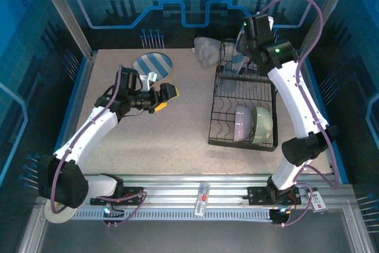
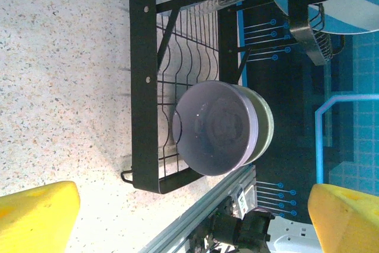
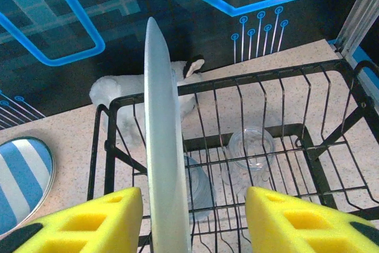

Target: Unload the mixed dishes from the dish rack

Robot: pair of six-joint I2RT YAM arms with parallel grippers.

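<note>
Yellow pads point(image 3: 100, 220) of right gripper point(image 3: 194, 217) straddle upright plate point(image 3: 166, 146) in rack point(image 3: 320, 176), unclamped; left gripper point(image 2: 189, 217) wide, empty.

This is looking like a robotics lab test cell. Two white jointed robot arms point(image 1: 89, 134) are sitting bolted to a silver slotted aluminium rail point(image 1: 177, 183) at the edge of a speckled beige table point(image 1: 177, 128). Translucent blue wall panels printed with circuit lines and a gear point(image 1: 177, 10) are enclosing it, and grey metal frame posts point(image 1: 62, 10) are standing at the corners.
</note>
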